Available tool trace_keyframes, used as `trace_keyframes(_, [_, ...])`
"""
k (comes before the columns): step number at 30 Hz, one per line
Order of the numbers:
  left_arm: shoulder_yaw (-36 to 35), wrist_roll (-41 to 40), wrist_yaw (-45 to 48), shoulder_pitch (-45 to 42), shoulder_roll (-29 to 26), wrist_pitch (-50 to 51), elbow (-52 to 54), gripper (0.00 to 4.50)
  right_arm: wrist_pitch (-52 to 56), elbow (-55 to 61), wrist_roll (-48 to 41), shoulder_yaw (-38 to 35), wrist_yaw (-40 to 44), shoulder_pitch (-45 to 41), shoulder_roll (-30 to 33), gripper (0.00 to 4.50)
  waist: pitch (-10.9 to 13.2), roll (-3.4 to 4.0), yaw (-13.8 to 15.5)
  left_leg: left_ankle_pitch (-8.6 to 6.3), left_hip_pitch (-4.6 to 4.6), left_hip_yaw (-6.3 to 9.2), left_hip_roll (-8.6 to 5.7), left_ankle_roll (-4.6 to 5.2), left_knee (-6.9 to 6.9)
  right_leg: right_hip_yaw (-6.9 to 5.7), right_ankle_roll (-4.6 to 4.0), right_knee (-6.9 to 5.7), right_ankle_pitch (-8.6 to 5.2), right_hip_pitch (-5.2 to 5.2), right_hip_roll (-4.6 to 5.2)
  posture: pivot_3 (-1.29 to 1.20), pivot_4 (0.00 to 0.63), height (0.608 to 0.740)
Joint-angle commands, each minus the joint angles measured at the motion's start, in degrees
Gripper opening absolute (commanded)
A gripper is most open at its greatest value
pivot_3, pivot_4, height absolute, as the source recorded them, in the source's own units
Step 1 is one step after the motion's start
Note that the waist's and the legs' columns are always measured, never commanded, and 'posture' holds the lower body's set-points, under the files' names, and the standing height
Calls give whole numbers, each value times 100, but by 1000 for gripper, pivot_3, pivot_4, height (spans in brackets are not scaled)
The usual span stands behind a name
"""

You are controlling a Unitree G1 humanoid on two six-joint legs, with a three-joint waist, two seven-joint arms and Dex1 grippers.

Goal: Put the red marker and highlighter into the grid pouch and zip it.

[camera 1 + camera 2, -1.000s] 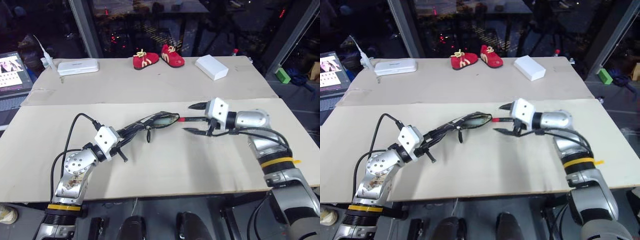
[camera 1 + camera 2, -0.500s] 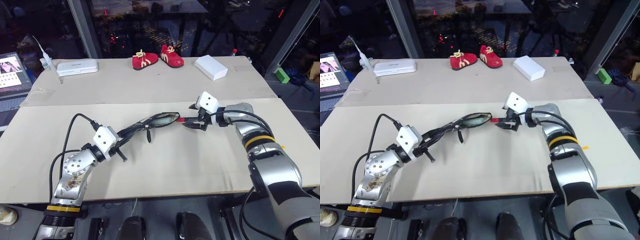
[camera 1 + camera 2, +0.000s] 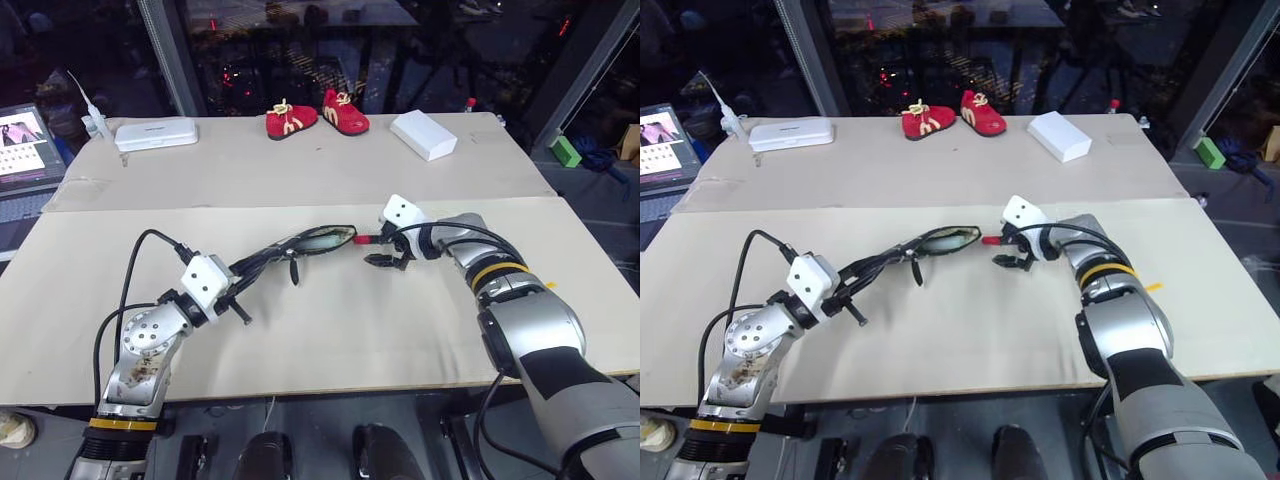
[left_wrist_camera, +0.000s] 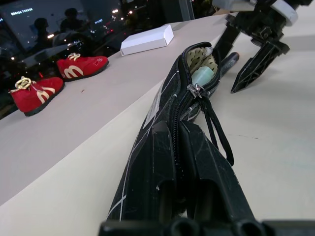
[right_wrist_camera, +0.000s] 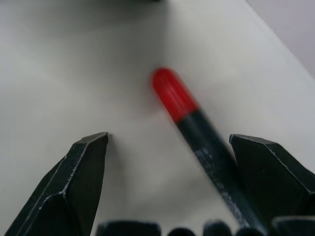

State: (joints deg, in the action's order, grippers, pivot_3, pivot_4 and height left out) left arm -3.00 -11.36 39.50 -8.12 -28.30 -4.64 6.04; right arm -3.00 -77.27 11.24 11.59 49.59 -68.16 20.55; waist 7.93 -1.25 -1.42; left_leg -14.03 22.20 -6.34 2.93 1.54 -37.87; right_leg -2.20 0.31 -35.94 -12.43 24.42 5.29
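Grid pouch (image 3: pixel 305 243): black with white lines, held above the board, zipper open at one end, cord pull hanging. Pale green highlighter (image 4: pixel 202 74) inside the mouth. Red marker (image 5: pixel 189 112) flat on board, just beside the opening.

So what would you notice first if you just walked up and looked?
Probably the left gripper holding up the grid pouch in the middle of the table, its mouth gaping with the highlighter inside. Right beside the mouth, the right gripper stands open around the red marker lying on the table. At the far edge sit two little red shoes.
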Motion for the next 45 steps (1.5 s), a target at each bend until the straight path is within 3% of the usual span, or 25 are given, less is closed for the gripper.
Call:
trace_keyframes(1, [-97, -49, -61, -28, -52, 34, 266, 0, 492, -53, 48, -161, -337, -112, -5, 4361, 0, 0, -3, 0, -1, 1, 0, 0, 0, -1, 0, 0, 0, -2, 0, 0, 150, 740])
trace_keyframes(5, [-100, -46, -73, -20, -48, 43, 285, 0, 882, -74, 24, -308, -261, -110, -33, 4361, 0, 0, -10, 0, -1, 2, -1, 0, 0, -1, 0, 1, 0, -3, 0, 0, 150, 740])
trace_keyframes(10, [-105, -36, -100, -37, -35, 71, 308, 0, 1409, -91, 98, -279, 517, -62, 56, 4361, 0, 0, -15, 0, -2, 3, -1, 0, 0, -2, 0, 2, 0, -4, -1, 0, 150, 740])
trace_keyframes(13, [-101, -37, -106, -39, -32, 73, 298, 0, 1533, -53, 53, -310, 942, -6, 165, 3818, 0, 0, -4, -1, 0, 5, -2, 1, 0, -4, 0, 5, 0, -5, -1, 0, 150, 740])
trace_keyframes(19, [-62, -36, -90, -186, -11, 48, 168, 0, 1458, 84, 49, -310, 1174, 149, 259, 1593, 0, 0, 7, -1, -2, 6, -2, 1, 0, -5, 0, 5, 0, -7, -3, 0, 150, 740])
trace_keyframes(23, [-20, -39, -44, -235, 6, 25, 94, 0, 1372, 288, -18, -312, 1328, 22, 161, 455, 0, 0, -9, -1, -2, 5, -2, 1, 0, -5, 0, 4, 0, -6, -3, 0, 150, 740])
trace_keyframes(26, [1, -39, -19, -243, 12, 11, 74, 0, 1197, 540, -93, -421, 827, -96, 87, 454, 0, 0, -79, -1, -1, 5, -1, 1, 0, -4, 0, 4, 0, -4, -4, 0, 150, 740])
trace_keyframes(30, [9, -48, -23, -251, 40, 2, 66, 0, 1352, 1422, -563, -760, 882, 103, 71, 454, 1, 1, -103, -1, 4, 6, -1, 1, 0, -2, 0, 2, 0, 1, -2, 0, 150, 740])
trace_keyframes(38, [48, -51, 30, -236, 23, 23, 57, 0, 3180, 6087, -1087, -1074, 585, 2312, 584, 454, 3, 5, 67, -3, 31, 23, 1, 0, 5, -16, 6, 4, 0, 12, 8, 0, 150, 740])
trace_keyframes(42, [47, -58, 36, -236, 24, 28, 63, 0, 3369, 7614, -1401, -1121, 655, 2927, 914, 454, 4, 7, 73, -4, 39, 23, -7, 5, -1, -7, 12, 11, 4, 28, 13, 0, 150, 740])
trace_keyframes(45, [52, -52, 22, -198, 39, 26, 94, 0, 3439, 8061, -1540, -1159, 430, 3079, 930, 454, 4, 5, 31, -4, 22, 23, -3, 4, 0, -5, 11, 9, 3, 21, -4, 0, 150, 740])
